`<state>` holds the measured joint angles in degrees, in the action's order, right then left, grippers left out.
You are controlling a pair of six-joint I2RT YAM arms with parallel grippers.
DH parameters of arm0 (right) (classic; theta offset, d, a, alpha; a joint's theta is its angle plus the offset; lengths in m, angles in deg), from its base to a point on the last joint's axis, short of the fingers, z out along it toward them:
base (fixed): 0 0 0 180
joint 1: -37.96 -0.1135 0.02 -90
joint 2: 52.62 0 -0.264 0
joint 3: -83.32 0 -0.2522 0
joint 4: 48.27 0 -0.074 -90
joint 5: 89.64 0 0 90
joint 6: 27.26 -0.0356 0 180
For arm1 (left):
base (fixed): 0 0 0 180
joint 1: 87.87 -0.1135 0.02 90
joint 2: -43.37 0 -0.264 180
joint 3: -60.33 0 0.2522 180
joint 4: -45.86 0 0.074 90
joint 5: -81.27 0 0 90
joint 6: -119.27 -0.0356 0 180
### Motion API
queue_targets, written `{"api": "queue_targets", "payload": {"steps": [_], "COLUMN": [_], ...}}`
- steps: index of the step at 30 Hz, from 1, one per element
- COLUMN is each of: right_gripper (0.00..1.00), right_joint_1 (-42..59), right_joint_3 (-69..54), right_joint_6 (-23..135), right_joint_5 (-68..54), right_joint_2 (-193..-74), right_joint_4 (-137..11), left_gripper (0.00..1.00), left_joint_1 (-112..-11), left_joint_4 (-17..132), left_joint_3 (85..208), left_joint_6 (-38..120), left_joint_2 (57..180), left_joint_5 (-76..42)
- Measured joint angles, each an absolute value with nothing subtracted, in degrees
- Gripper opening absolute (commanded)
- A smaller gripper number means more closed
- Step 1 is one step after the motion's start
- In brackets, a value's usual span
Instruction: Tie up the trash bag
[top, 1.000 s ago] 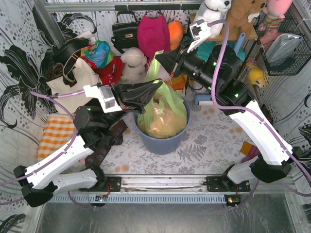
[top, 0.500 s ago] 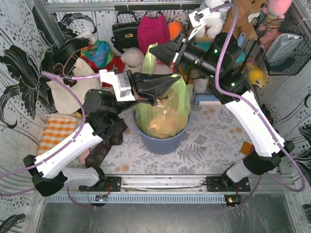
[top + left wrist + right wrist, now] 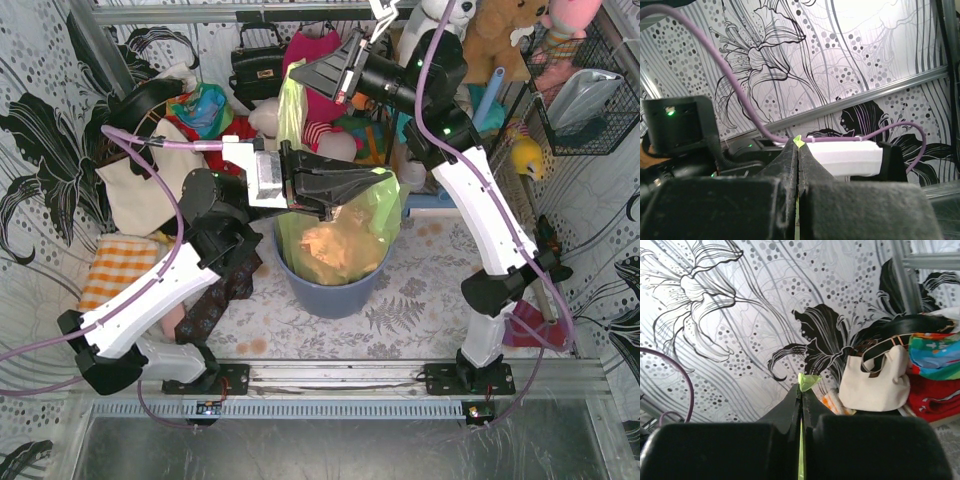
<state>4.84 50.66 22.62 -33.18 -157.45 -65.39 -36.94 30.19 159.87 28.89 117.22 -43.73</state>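
The lime-green trash bag (image 3: 340, 235), with tan crumpled paper showing through, sits in the blue-grey bin (image 3: 330, 298). My left gripper (image 3: 388, 182) reaches rightward over the bin and is shut on the bag's right corner; in the left wrist view a green tip (image 3: 798, 141) pokes out above the closed left gripper (image 3: 798, 148). My right gripper (image 3: 293, 72) reaches leftward above it, shut on the bag's other corner, which is stretched up as a strip (image 3: 290, 110). A green scrap (image 3: 808, 381) sticks out of the closed right gripper (image 3: 801, 390). The two arms cross over the bin.
Behind the bin stand a magenta fabric bag (image 3: 310, 42), a black handbag (image 3: 255, 62) and stuffed toys (image 3: 500, 30). A white tote (image 3: 135, 190) (image 3: 875, 382) and an orange checked cloth (image 3: 110, 275) lie at the left. A wire basket (image 3: 585, 95) hangs at the right.
Both grippers have risen with the bag's corners. The right gripper has swung up and left, the left gripper right, so the arms now cross and the bag is pulled taller.
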Motion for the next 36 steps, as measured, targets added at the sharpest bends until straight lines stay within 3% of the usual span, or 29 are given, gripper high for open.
{"api": "queue_targets", "payload": {"steps": [6,15,26,36], "right_gripper": [0.0,0.0,0.0,0.0], "right_joint_1": [4.8,4.8,4.8,4.8], "right_joint_3": [52.6,44.3,23.5,16.4], "right_joint_6": [19.5,14.9,15.0,20.6], "right_joint_5": [-38.5,-43.5,-43.4,-34.8], "right_joint_2": [-160.3,-159.5,-148.9,-136.9], "right_joint_4": [-63.0,-54.9,-53.5,-58.6], "left_gripper": [0.0,0.0,0.0,0.0], "left_joint_1": [-36.9,-36.9,-37.3,-37.8], "left_joint_4": [30.1,28.2,26.3,23.0], "left_joint_3": [160.7,158.9,143.2,139.0], "left_joint_6": [29.6,31.1,30.3,28.6], "left_joint_2": [117.8,118.0,110.4,107.1], "left_joint_5": [-46.3,-47.1,-30.6,-17.8]}}
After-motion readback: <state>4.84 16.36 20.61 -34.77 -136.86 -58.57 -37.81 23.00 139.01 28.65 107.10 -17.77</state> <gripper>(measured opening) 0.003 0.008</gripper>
